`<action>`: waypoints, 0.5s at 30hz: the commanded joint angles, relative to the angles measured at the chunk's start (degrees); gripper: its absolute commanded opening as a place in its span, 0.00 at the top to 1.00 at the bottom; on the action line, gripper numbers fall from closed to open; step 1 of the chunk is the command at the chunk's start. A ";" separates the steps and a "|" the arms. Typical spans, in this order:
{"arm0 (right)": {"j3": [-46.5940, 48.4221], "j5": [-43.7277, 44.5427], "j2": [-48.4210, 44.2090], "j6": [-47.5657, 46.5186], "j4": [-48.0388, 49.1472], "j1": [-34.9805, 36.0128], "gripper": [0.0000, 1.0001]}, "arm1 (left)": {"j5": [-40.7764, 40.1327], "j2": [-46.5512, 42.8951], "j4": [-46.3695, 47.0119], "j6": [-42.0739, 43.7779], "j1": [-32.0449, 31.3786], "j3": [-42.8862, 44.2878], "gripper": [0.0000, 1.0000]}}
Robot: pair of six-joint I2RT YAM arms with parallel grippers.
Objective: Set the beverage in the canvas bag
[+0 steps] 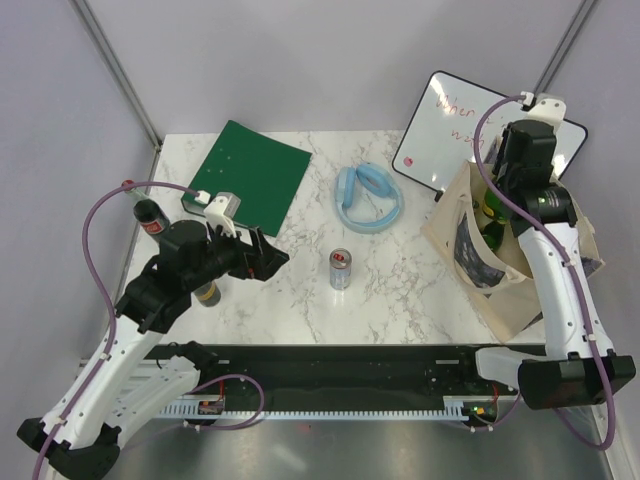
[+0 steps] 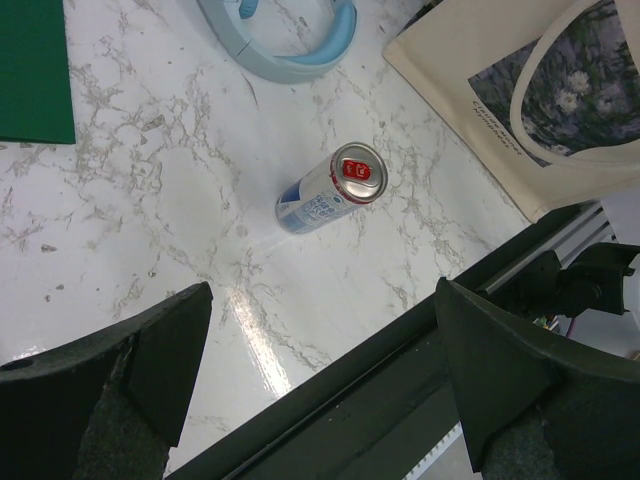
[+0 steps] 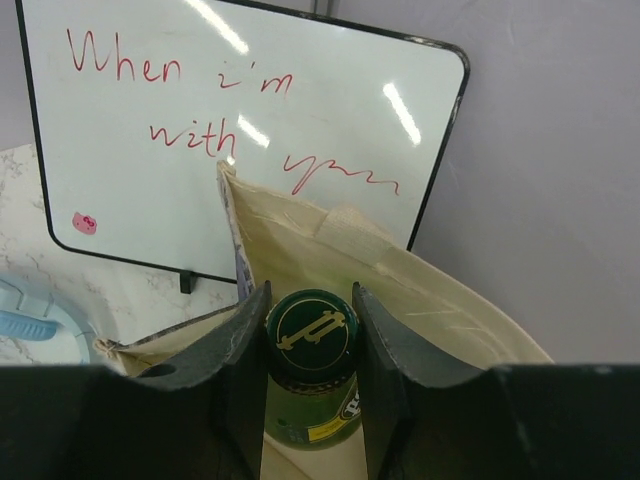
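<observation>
Two arms share this table (image 1: pixel 400 290), and only the right one is busy with the task. The right pincer (image 3: pixel 310 302) is clamped on the neck of a green bottle (image 3: pixel 312 410), just under its cap, so the bottle hangs upright. It sits in the open mouth of the canvas bag (image 1: pixel 505 295), which stands at the right side of the table in front of a whiteboard (image 3: pixel 200 130) with red writing. The bag's cloth walls rise around the bottle's shoulders. Whether its base has reached the bottom I cannot tell, as the inside is hidden. Gripping so high lets the fingers stay above the rim rather than crowd the cloth. My guess is that lowering and letting go is what remains for this bottle. The left pincer (image 2: pixel 322 298) hangs over the middle of the table with its fingers spread wide and nothing between them. It looks toward a silver can (image 2: pixel 335 187) that stands alone on the marble, well apart from the bag. That looks like readiness for another drink. A dark bottle (image 1: pixel 150 213) waits at the left edge, near a green folder (image 1: pixel 250 175).
</observation>
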 commanded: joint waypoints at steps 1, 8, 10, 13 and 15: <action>-7.79 -3.09 -6.20 2.20 16.87 -1.79 1.00 | 0.77 0.07 2.26 0.25 0.16 0.09 0.00; -13.80 -7.23 -6.82 4.93 24.88 -3.64 1.00 | 0.77 0.16 2.26 0.51 0.16 0.01 0.00; -14.23 -7.40 -6.56 4.84 25.32 -3.64 1.00 | 0.77 0.16 2.26 0.51 0.16 0.09 0.00; -13.45 -6.36 -6.56 4.06 25.67 -3.64 1.00 | 0.77 0.16 2.26 0.51 0.16 0.09 0.00; -11.70 -6.26 -6.12 2.92 25.59 -3.72 1.00 | 0.77 0.16 2.26 0.78 0.16 0.36 0.00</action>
